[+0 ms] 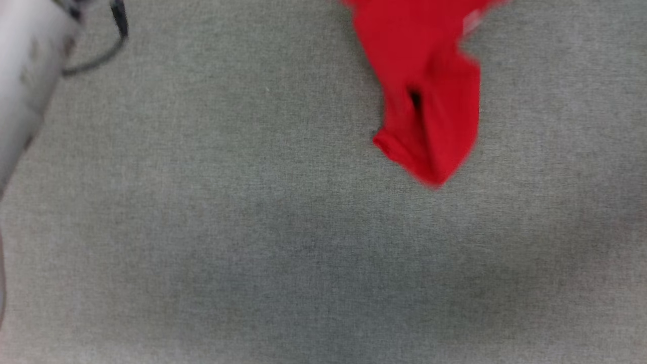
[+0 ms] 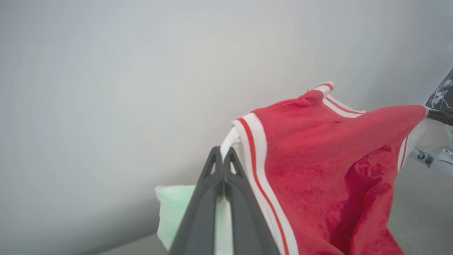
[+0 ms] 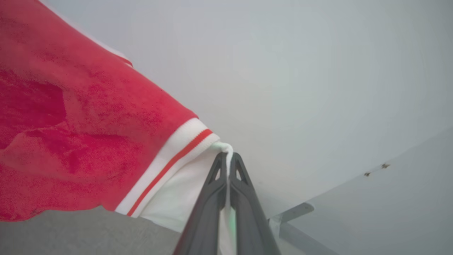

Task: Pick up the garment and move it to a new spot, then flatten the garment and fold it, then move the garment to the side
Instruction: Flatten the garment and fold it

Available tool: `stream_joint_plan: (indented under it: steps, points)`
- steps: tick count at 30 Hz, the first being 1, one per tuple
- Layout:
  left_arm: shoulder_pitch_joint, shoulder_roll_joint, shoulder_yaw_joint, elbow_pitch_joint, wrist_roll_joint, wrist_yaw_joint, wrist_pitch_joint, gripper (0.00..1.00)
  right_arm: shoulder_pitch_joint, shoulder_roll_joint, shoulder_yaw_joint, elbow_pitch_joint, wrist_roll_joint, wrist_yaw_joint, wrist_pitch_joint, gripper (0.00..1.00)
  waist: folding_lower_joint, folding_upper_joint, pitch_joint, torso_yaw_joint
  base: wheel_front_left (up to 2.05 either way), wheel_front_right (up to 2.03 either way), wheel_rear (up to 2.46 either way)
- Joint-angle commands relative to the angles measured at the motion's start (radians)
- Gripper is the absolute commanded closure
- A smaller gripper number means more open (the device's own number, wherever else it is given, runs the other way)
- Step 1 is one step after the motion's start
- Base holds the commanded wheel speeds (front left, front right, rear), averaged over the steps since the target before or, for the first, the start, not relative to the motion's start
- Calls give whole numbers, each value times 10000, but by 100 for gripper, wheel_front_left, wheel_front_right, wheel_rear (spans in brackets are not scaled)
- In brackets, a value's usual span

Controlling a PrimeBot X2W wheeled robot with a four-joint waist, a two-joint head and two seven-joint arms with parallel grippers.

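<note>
Grey woven surface point(image 1: 252, 227); pale wall point(image 2: 106, 88). Head view: garment point(image 1: 424, 76) tail, blurred, apparently hanging. Wrist views: left gripper point(image 2: 223, 156), right gripper point(image 3: 228, 161) each clamped on white sleeve cloth point(image 3: 177, 198).

forearm point(image 1: 30, 76): pale | cable point(image 1: 120, 35): dk loop | jaws: dk grey, tri cutouts

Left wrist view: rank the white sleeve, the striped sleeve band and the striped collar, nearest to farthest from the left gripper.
1. white sleeve: pinched in the left gripper.
2. striped sleeve band: just right of it.
3. striped collar: upper right, farthest.
</note>
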Motion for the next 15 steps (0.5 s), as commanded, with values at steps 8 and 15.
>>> stream_joint_plan:
  steps: [8, 15]
  points:
    - [-2783, -855, 1515, 2019, 381, 506, -2463, 100, -2641, 1773, -1994, 3563, -1859, -23, -2450, 100, 0, 0, -186, -267, 0, 0, 0]
    - [-2214, -1195, 2169, 2260, 670, 76, -2550, 100, -2331, 2767, -2053, 4993, -2571, -23, -3221, 100, 0, 0, -444, -333, 0, 0, 0]
